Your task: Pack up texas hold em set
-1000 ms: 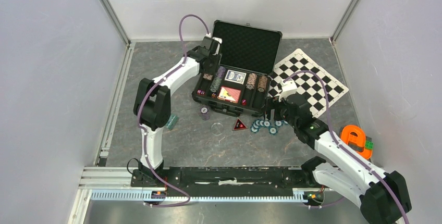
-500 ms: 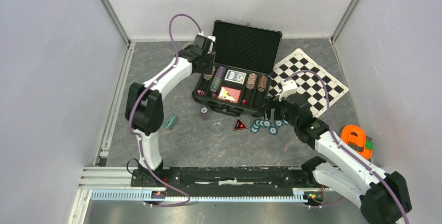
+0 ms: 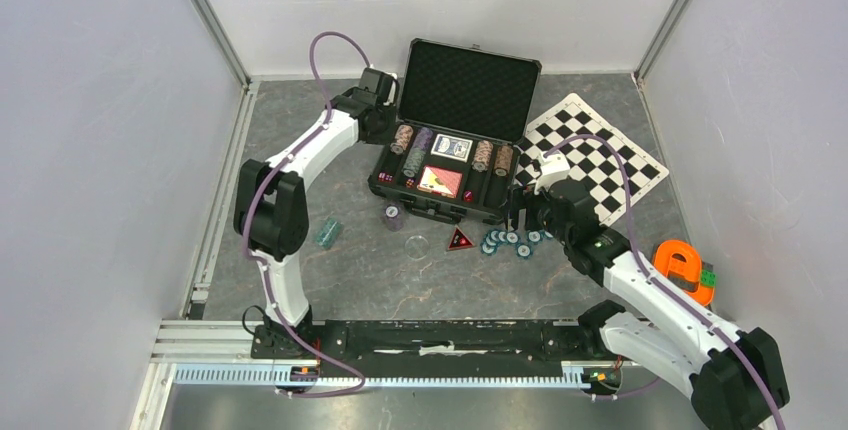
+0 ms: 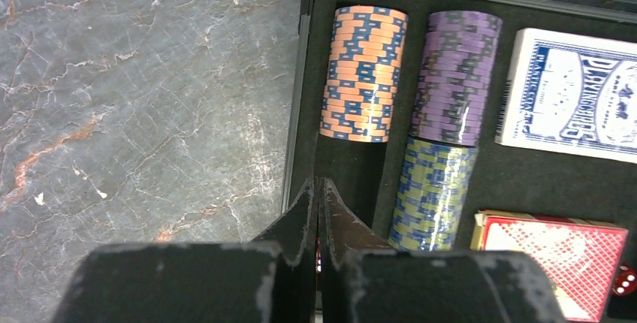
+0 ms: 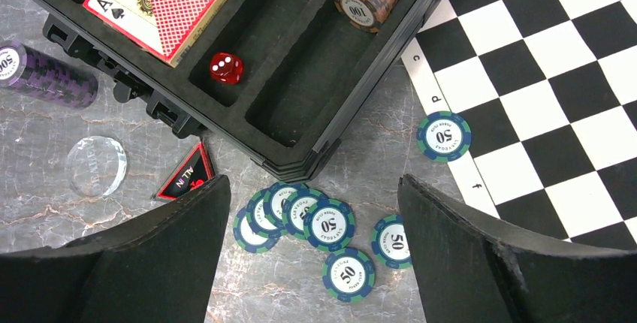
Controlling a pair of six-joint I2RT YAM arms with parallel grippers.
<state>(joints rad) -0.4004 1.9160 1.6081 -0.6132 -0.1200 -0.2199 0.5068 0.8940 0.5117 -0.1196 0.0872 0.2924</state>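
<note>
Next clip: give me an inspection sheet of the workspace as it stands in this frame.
Surface: grey marbled table; no damage seen.
Job's things: case open, holding chip stacks, blue deck, red deck, dice; teal chips and a purple stack loose on the table.
Clutter: chequered mat, orange piece, clear disc, ALL IN triangle.
Grippers: left gripper shut, nothing seen in it, at the case's left edge; right gripper open above the teal chips.
Cables: purple cable along each arm, no snag seen.
Surroundings: plain walls, metal rail at the near edge.
</note>
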